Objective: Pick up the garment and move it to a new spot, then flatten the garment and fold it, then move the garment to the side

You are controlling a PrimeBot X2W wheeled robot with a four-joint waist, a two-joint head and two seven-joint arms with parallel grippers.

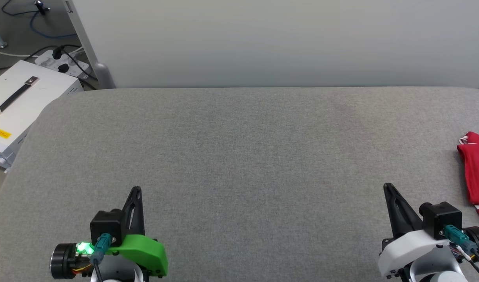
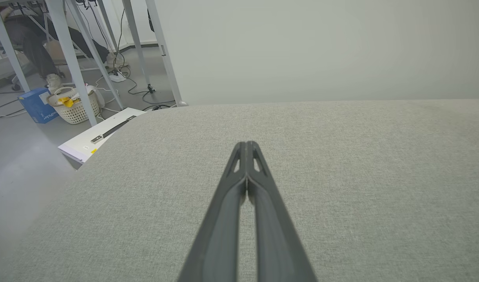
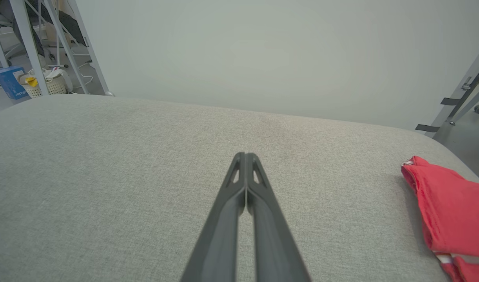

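Garment (image 1: 476, 172) lies compactly folded at the table's (image 1: 239, 156) right edge, well apart from both jaws, pressed together and empty at the near side; set-aside step looks done, next move likely just parking arms

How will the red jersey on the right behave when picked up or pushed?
Probably floppy: the red jersey lies in soft layers with rounded folds, so it would likely drape and unfold from one pinch point. Likely light, being thin cloth lying low on the grey fabric surface. Pushed, it would probably bunch rather than slide, since that surface looks textured.
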